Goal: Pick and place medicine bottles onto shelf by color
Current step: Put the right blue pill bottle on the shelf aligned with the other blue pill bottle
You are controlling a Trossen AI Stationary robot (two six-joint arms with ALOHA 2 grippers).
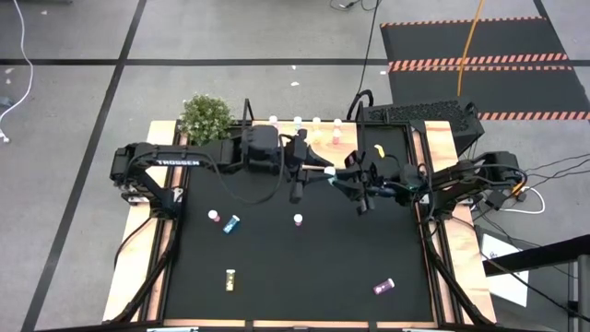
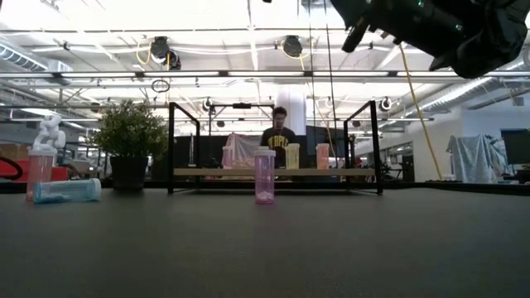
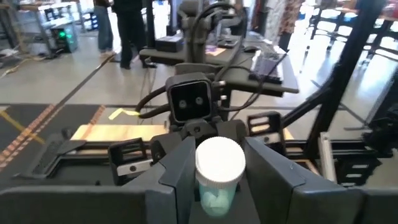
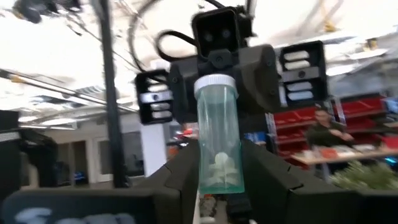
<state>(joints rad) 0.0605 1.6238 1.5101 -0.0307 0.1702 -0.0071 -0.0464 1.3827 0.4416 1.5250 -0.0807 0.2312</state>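
Pale green bottle [image 4: 217,134] being held mid-air above worktop [image 1: 295,267] centre, near shelf [image 1: 309,129], pinched by left gripper [image 1: 318,169] and right gripper [image 1: 343,173] together; judged: handover being made so reach suits shelf placement.

Grey floor [image 1: 74,111] crossed by dark lines, a black mat [image 1: 479,55] with striped edges, bright ceiling lights [image 2: 248,12], red storage bins [image 4: 367,115].

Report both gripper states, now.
Left gripper: closed on the pale green bottle.
Right gripper: closed on the same bottle.
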